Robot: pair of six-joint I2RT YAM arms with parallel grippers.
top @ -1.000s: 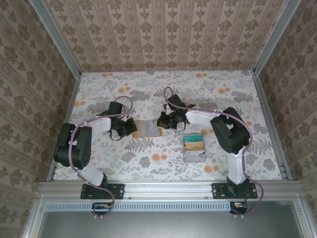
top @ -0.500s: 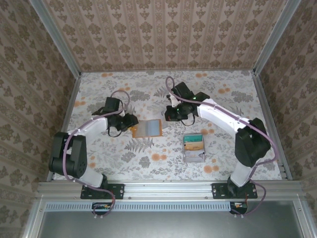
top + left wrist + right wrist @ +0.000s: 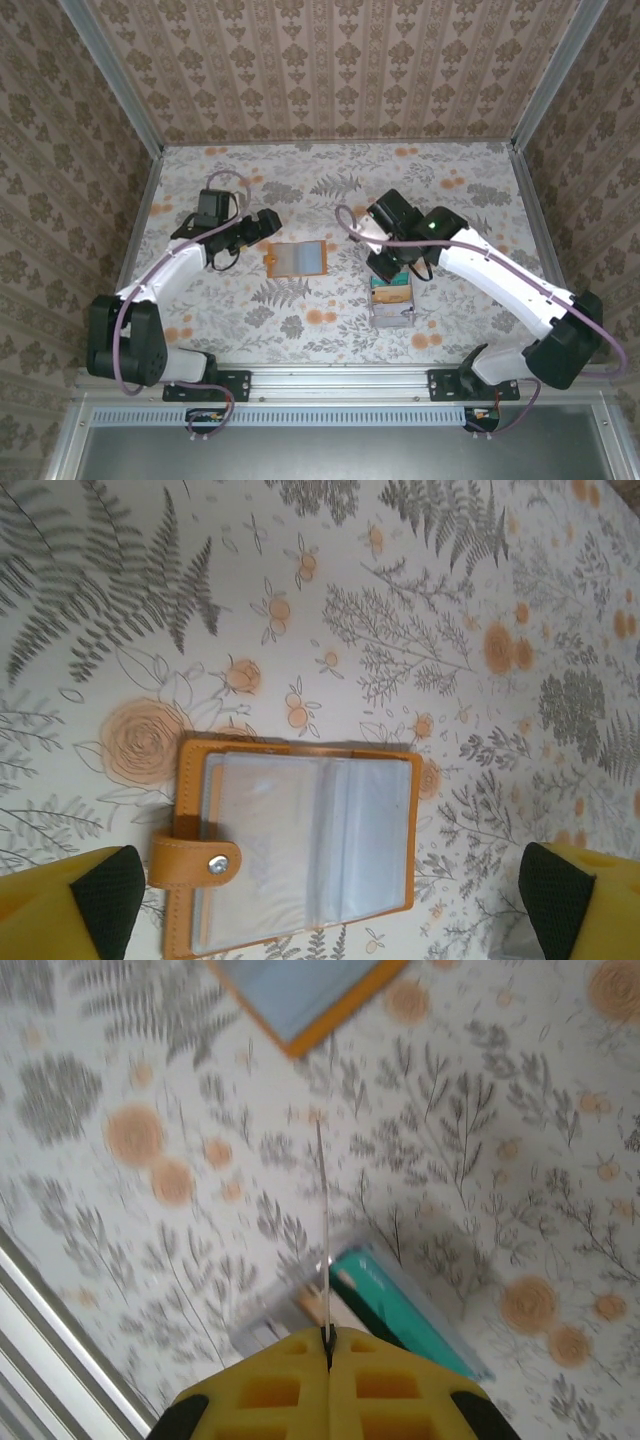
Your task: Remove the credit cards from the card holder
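Card holder (image 3: 297, 259) lies open and flat on the floral counter (image 3: 470, 200), between the two arms, its grey-blue inner face up inside an orange border. In the left wrist view the card holder (image 3: 300, 850) shows clear sleeves and an orange snap tab (image 3: 195, 858) with a silver stud folded over its left edge; any print under the sleeves is too faint to read. Just to its right stands a grey tray (image 3: 392, 305) with a teal card (image 3: 400, 1310) in it, whose lettering is blurred. The right claw (image 3: 392, 266) hangs over that tray; from its wrist the right claw (image 3: 327, 1340) is pinched tight on a thin credit card (image 3: 322, 1230), seen edge-on, so its face cannot be read. The left claw (image 3: 266, 222) sits up and left of the holder, apart from it, and its pads (image 3: 100, 900) stand spread wide. A second ago both claws were at the holder's side edges, the left one closed; since then the left has let go and backed off, and the right has swung away to the tray.
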